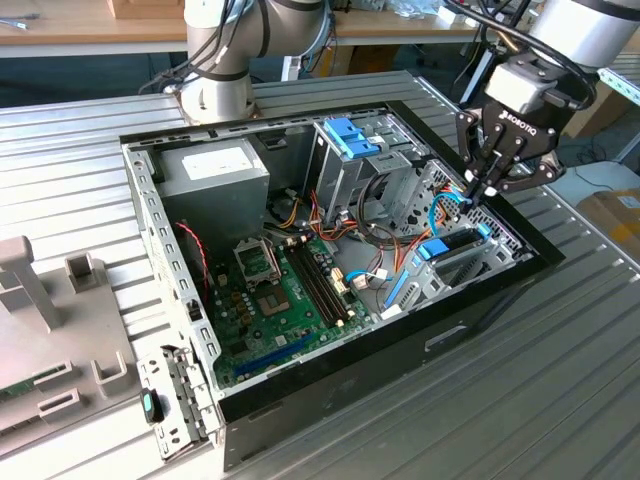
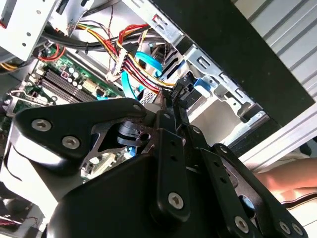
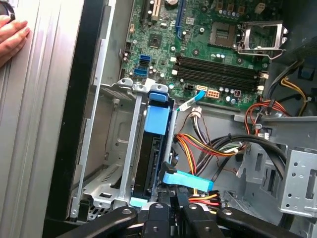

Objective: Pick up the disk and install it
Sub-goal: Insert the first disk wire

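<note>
While the black three-linked gripper (image 1: 494, 172) hung over the open black desktop computer case (image 1: 480, 320) at the exterior view's right, its fingers stood drawn together at the tips with the blue cable's connector between them. The disk, a flat dark drive in a bright blue plastic carrier frame (image 3: 154, 148), stood on edge in the silver sheet-metal drive bay (image 3: 106, 163) just below the gripper. Judged status: disk picked and seated in its bay; whether fully home, undetermined. Also noted: green motherboard (image 1: 290, 290); a person's hand (image 3: 12, 37) resting on the ribbed aluminium table (image 1: 560, 380).
</note>
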You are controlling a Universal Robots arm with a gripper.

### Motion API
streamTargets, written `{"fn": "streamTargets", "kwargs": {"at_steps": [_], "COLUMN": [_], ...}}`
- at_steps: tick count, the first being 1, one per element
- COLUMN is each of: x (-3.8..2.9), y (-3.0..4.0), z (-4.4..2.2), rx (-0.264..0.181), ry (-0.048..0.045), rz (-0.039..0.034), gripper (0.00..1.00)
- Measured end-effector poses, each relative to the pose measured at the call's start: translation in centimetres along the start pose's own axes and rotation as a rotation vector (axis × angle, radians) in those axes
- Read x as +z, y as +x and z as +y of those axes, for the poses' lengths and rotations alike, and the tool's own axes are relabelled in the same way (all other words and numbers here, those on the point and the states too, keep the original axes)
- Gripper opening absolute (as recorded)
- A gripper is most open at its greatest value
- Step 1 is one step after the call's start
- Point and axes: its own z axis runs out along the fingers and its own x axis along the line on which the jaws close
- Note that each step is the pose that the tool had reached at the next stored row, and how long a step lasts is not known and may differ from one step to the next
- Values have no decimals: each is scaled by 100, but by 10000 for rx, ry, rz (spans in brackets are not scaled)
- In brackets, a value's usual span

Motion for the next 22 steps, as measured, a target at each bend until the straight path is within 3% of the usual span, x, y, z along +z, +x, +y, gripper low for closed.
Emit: {"fn": "streamTargets", "kwargs": {"at_steps": [3,4,5,7,22], "x": [38,44,47,82,87], "y": [-4,82,163,191,191], "z": [20,101,136,140,140], "rx": [440,442,471,1233,1283], "ry": [-18,-2,59,47,47], "rz": [4,-22,-436,-449,-450], "gripper": [17,17,17,17,17]}}
